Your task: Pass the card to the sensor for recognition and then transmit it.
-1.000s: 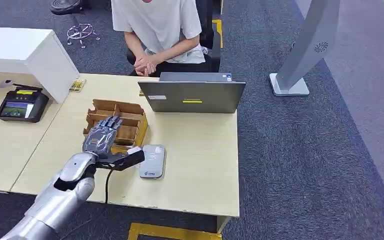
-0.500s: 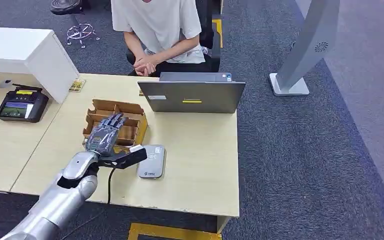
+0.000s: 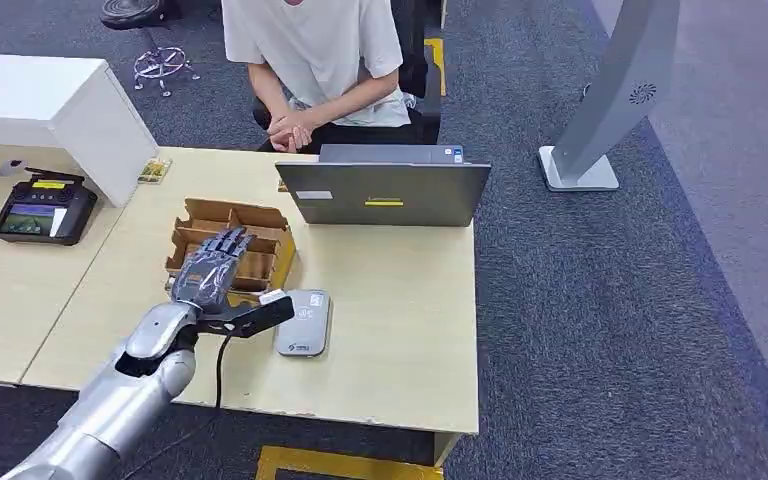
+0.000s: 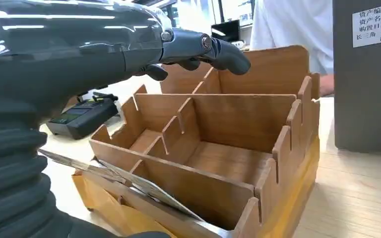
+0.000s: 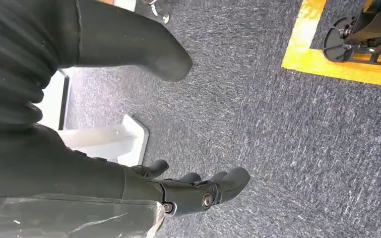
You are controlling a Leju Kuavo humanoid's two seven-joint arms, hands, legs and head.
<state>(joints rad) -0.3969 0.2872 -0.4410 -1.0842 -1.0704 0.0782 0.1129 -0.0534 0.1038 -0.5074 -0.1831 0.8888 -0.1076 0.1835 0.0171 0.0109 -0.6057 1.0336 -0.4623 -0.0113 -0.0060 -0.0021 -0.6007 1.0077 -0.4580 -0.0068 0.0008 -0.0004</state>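
Note:
My left hand (image 3: 210,272) hovers over the front of a wooden divider box (image 3: 260,215), fingers stretched out above its compartments. Its black wrist camera mount points toward the grey card sensor (image 3: 305,321), which lies flat on the table just to the right. The hand holds no card; the mount's pale tip (image 3: 273,297) stops just short of the sensor's edge. In the left wrist view the fingers (image 4: 213,49) reach over the box (image 4: 238,119). My right hand (image 5: 188,191) hangs over the carpet, fingers loose and holding nothing.
A grey laptop (image 3: 385,193) stands behind the sensor, and a person (image 3: 315,50) sits beyond it with hands clasped. A black payment terminal (image 3: 42,212) and a white box (image 3: 50,95) are at the left. A grey stand (image 3: 615,90) rises on the carpet at the right.
My left hand edged slightly right toward the sensor, then held almost still over the last half second.

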